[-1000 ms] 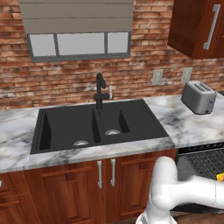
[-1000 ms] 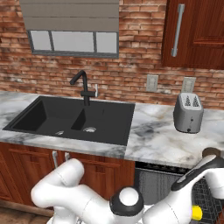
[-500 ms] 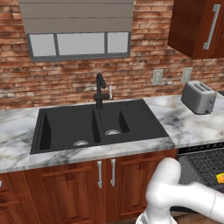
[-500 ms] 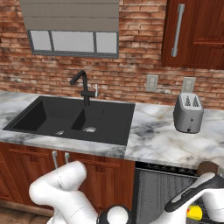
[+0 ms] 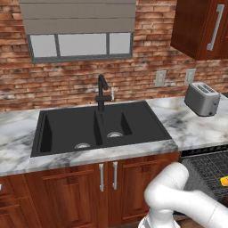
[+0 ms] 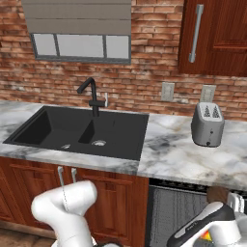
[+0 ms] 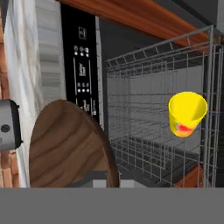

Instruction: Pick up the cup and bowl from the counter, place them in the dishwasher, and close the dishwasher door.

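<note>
The dark brown bowl [image 7: 70, 144] fills the lower left of the hand view, right at the fingers. My gripper [image 6: 228, 201] is shut on the bowl [image 6: 217, 193] just below the counter [image 6: 183, 159] edge, in front of the open dishwasher [image 6: 176, 212]. The small yellow cup [image 7: 187, 113] sits inside the dishwasher's wire rack [image 7: 144, 109]. A sliver of the cup [image 5: 224, 181] also shows in the rack [image 5: 209, 167] from the left. The dishwasher's black control strip [image 7: 83, 74] runs under the marble edge. I cannot make out the dishwasher door.
A silver toaster [image 6: 207, 124] stands on the counter above the dishwasher. The black double sink [image 5: 100, 127] with its tap [image 5: 103, 92] lies to the left. Red-brown cabinets [image 5: 107, 178] sit below it. My white arm [image 5: 187, 200] crosses in front of them.
My arm has reached lower toward the dishwasher. The hand has brought the bowl down under the counter edge and then slightly lower. The cup has stayed in the rack.
</note>
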Available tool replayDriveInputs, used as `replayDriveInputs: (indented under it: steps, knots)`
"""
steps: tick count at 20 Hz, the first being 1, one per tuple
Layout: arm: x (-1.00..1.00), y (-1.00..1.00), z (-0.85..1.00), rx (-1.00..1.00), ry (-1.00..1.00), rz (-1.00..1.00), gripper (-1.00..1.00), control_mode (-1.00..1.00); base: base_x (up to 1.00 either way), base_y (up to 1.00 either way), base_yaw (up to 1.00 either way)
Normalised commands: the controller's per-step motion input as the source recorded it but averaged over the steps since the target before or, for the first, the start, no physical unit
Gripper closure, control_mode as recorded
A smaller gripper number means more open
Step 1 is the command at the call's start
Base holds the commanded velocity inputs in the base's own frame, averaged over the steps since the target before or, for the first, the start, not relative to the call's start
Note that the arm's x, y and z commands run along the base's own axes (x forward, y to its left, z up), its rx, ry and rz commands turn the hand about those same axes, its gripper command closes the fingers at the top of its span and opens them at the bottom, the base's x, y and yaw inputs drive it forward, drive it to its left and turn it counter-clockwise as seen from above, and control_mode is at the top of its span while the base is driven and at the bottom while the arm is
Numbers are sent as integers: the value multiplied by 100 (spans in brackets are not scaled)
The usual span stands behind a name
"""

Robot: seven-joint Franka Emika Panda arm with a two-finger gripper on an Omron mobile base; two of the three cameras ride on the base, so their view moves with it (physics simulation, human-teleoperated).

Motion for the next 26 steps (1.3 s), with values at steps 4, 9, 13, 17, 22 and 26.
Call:
replayDriveInputs:
  steps: [4, 9, 13, 17, 22, 26]
  knots:
    - [-18, 51, -32, 0, 2, 0, 100, -100, 0, 0, 0]
    - [-5, 39, -52, 0, 7, 0, 100, -100, 0, 0, 0]
    - [0, 25, -53, -2, 8, 0, 100, -100, 0, 0, 0]
    - [1, 15, -44, 0, 6, 0, 100, -100, 0, 0, 0]
    - [13, 0, -40, 0, 7, 0, 100, -100, 0, 0, 0]
    - [28, 0, -44, 0, 9, 0, 100, -100, 0, 0, 0]
